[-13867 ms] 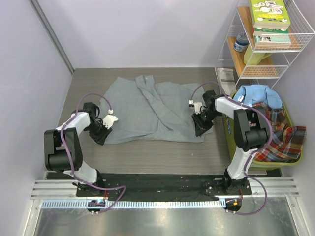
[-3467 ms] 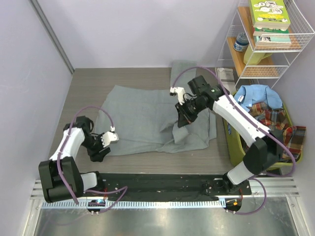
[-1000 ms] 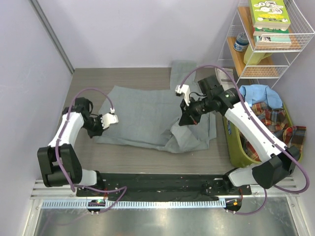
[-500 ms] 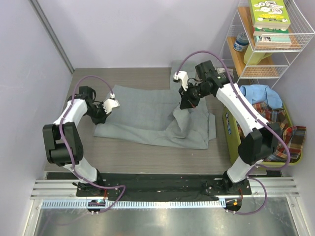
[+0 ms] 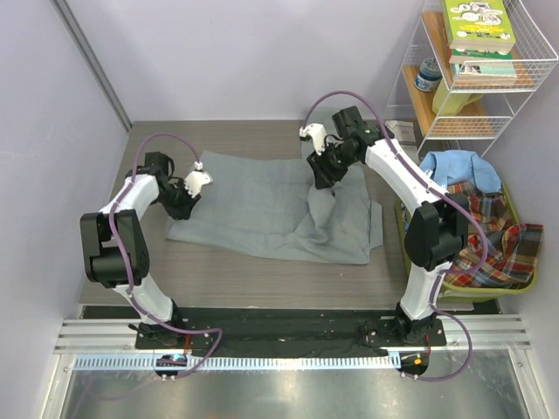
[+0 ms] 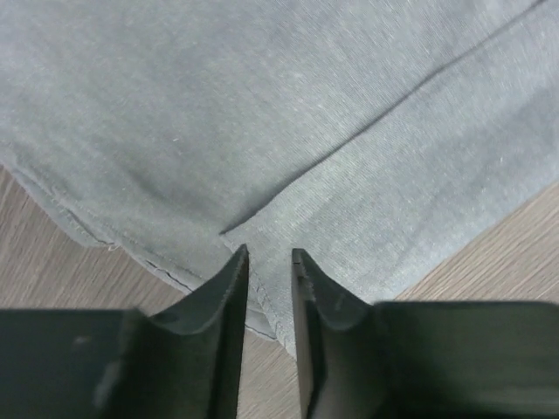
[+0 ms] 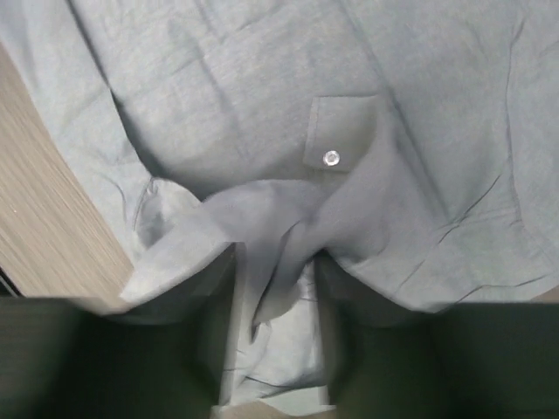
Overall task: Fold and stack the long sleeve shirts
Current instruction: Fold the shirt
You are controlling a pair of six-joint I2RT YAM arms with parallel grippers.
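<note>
On the wooden table (image 5: 244, 279), the grey shirt (image 5: 262, 205) lies spread and rumpled between my two arms. My left gripper (image 6: 269, 255) is at the shirt's left edge, jaws narrowly parted with nothing between them. My right gripper (image 7: 275, 262) stands over the far right part, near the buttoned pocket (image 7: 341, 131), jaws released, a loose fold of cloth lying between the fingers. To the right, the light blue shirt (image 5: 456, 166) and the plaid shirt (image 5: 493, 249) sit in a green bin (image 5: 502, 289)
</note>
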